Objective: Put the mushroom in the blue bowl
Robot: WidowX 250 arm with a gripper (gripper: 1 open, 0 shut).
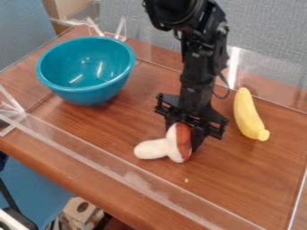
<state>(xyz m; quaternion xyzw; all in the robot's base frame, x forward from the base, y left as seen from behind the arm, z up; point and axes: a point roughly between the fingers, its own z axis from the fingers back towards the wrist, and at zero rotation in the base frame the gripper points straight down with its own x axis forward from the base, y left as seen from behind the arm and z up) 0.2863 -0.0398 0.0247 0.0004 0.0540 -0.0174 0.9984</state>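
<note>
Probably a lab (robot arm (pixel 198 58) over wooden tabletop (pixel 114 135)).

Black arm reaching down at the mushroom

The robot's single black arm is coming down from the top edge of the view, its upper links (pixel 186 13) standing above and slightly to the right of the mushroom (pixel 166 145). The forearm (pixel 202 67) is running almost straight down towards the mushroom's cap end, with a thin cable looping out on its right side. The wrist is sitting just above the cap end, and the gripper (pixel 192 131) is pointing downward there, its fingers closing around the mushroom's cap. One dark finger is showing above the cap, on the camera's left; the other is lying to the right of the cap, partly lost against the black linkage.
</note>
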